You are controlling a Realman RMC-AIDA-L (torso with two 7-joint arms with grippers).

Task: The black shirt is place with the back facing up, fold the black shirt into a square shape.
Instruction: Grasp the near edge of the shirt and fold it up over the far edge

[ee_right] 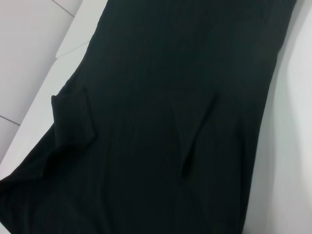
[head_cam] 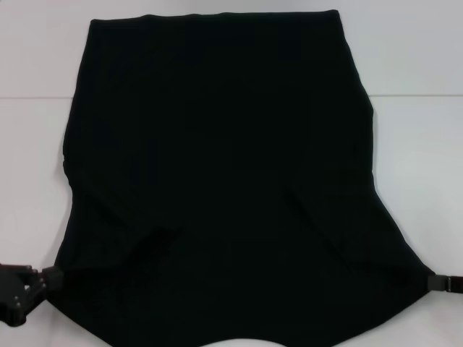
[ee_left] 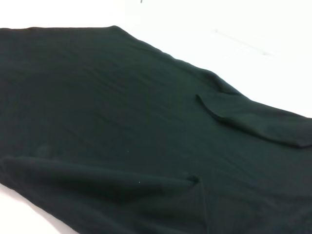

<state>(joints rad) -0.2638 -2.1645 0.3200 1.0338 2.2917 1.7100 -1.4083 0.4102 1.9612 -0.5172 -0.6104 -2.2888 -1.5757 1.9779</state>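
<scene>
A: Head view?
B: The large plain black fabric shirt covers the white desk; your left gripper and right gripper pinch its near corners, jaws closed on cloth.
A: Wrist views?
B: Creased shirt and white table, so pull both toward the near edge.

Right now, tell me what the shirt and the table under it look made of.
Black shirt: soft, matte knit fabric, probably cotton; it creases and drapes in folds. Table: hard, smooth white surface, maybe laminate; faint sheen, one seam line.
</scene>
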